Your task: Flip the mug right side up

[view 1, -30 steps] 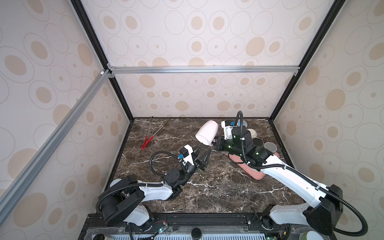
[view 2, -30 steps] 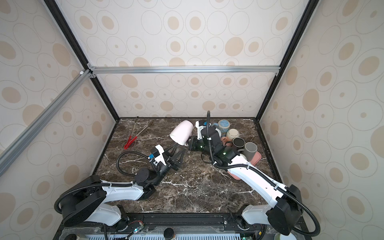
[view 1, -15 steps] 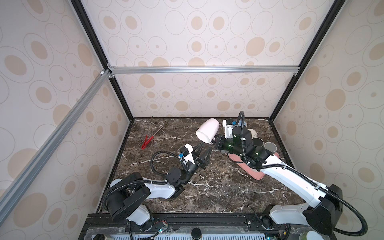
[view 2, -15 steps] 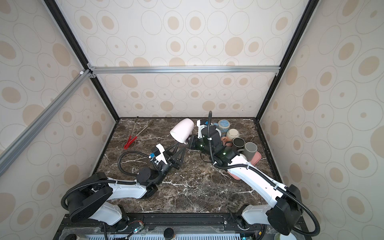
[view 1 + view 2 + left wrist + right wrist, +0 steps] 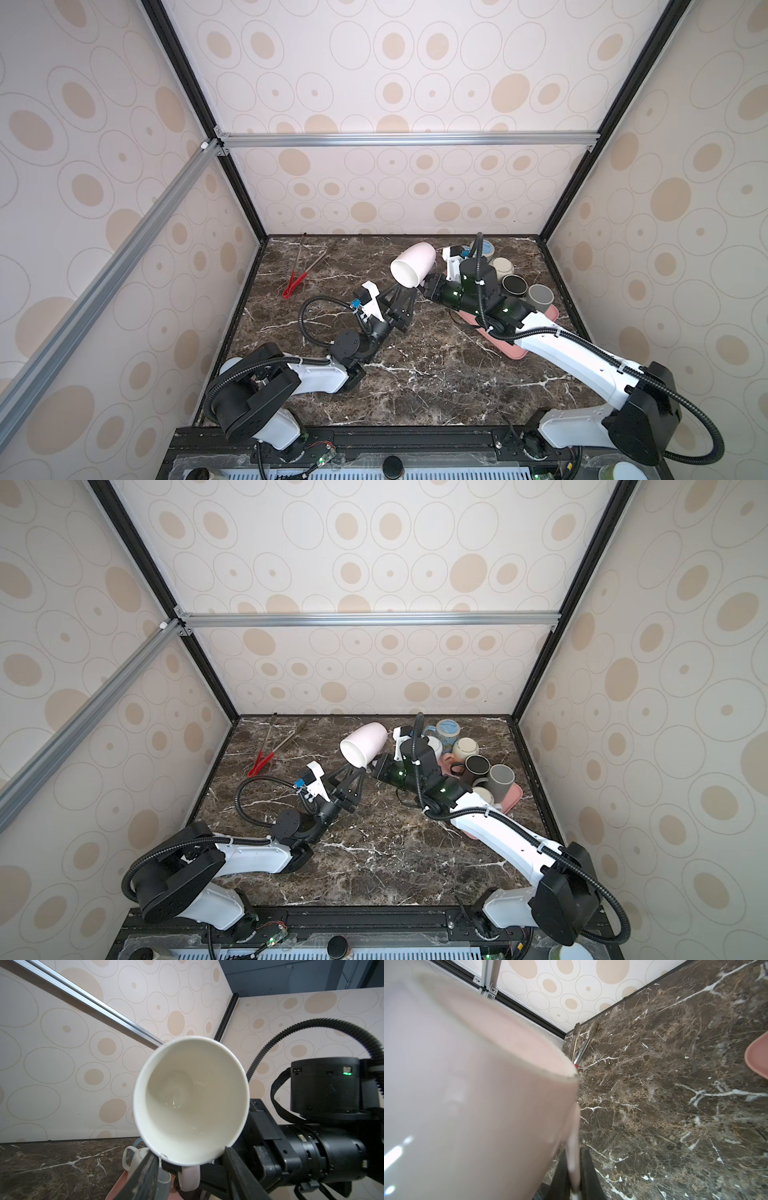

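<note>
At left, our left gripper (image 5: 405, 291), fingers spread, brackets the rim (image 5: 136, 1095) of the pale pink mug (image 5: 415, 264), which hangs tilted above the table (image 5: 415, 374). At right, our right gripper (image 5: 427, 286) pinches its handle (image 5: 188, 1178). If we release before the left grip closes, the mug could fall.

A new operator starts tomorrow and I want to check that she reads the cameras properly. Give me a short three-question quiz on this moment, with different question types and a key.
1. Multiple choice: the right gripper pinches the pink mug by its A) rim, B) handle, C) base?
2. True or false: the pink mug's mouth faces straight up.
3. Short answer: what lies near the far left corner of the marble table?

Key
1. B.
2. False: the mug is held in the air, tilted, with its mouth towards the left gripper.
3. The red-handled tongs.
</note>
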Controlling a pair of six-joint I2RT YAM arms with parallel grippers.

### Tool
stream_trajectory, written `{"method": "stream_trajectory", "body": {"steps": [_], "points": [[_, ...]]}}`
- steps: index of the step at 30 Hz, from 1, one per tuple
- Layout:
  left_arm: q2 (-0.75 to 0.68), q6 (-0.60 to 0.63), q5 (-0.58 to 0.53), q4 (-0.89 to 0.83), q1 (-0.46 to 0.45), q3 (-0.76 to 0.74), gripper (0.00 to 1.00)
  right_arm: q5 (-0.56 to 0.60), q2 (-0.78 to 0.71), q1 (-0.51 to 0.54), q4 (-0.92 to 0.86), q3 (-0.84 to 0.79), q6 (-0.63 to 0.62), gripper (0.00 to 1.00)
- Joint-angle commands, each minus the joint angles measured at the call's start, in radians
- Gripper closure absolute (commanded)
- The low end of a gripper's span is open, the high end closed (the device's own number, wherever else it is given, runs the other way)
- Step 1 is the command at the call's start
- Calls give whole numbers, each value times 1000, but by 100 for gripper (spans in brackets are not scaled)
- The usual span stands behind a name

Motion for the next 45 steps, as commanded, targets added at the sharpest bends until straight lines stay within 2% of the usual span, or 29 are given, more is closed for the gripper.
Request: {"method": "stream_trajectory", "body": {"steps": [1,9,16,20,23,28,30,31,35,40,45], "points": [[-11,-35,23,-11,7,28,51,-40,-8,7,96,11,32,100],[27,-64,21,-34,13,43,51,-44,-5,7,82,16,10,100],[36,-115,2,-161,28,103,57,-5,-30,29,93,-20,-33,100],[61,-142,0,-149,28,113,59,-9,-22,38,103,-19,-35,100],[79,-154,12,-140,29,125,67,-19,-8,40,127,-28,-17,100],[90,-157,18,-110,30,121,90,-26,1,44,150,-41,-6,100],[91,-152,25,-87,30,114,99,-23,1,44,153,-46,-2,97],[93,-150,29,-75,30,110,100,-23,1,44,155,-46,-1,96],[97,-142,39,-46,32,104,100,-18,1,44,151,-46,-8,87],[97,-133,34,-15,32,87,100,-10,-13,44,126,-43,-29,61],[52,-144,-37,-109,38,75,100,53,-44,44,31,-39,-76,56]]}}
